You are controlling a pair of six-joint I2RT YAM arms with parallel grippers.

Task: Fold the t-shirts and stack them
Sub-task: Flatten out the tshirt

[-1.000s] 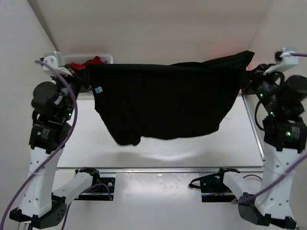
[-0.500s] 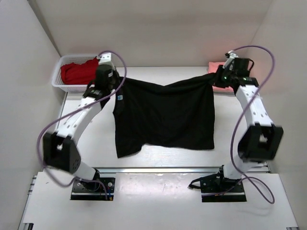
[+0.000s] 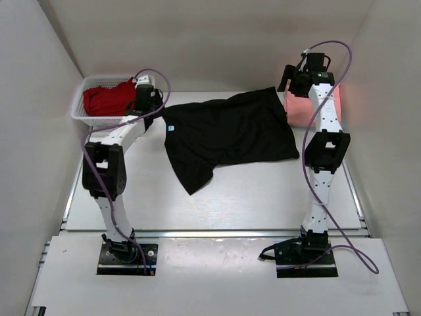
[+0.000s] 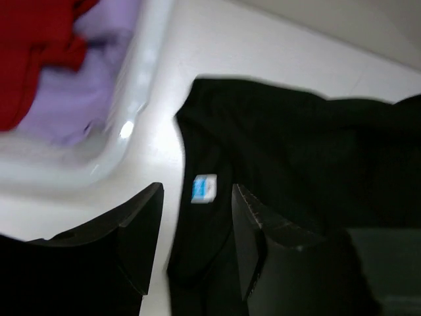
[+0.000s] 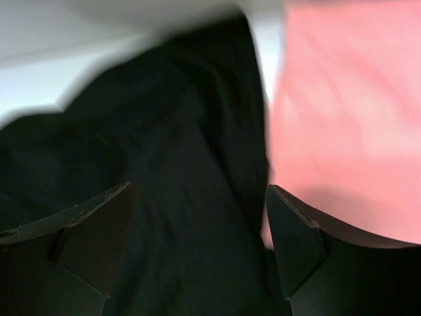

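Left gripper (image 4: 196, 197): jaws apart with nothing between them. It hangs over the collar end of the black t-shirt (image 3: 230, 135), just beside the white basket (image 3: 89, 117).
Right gripper (image 5: 198, 191): jaws wide, holding nothing. It hovers above the black t-shirt's corner farthest from the basket.
Black t-shirt: spread on the desk (image 3: 250, 197), with the neck label (image 3: 172, 129) at the end nearest the basket. It lies askew, with one flap trailing out from that same end.
Salmon-pink t-shirt (image 3: 304, 108): across the desk from the basket, touching the black t-shirt's far corner or slightly under it; I cannot tell which.
Basket contents: the red t-shirt (image 3: 105, 99) and the lilac t-shirt (image 4: 79, 99).
Step in hand: probably flattening the black t-shirt for its first fold.
How to do it well: square up the trailing flap and rumpled edges first, drawing the cloth away from the basket until it lies flat. Near the salmon-pink t-shirt, pinch only the black layer, or both may lift together. Fold along a straight line with both grippers level.
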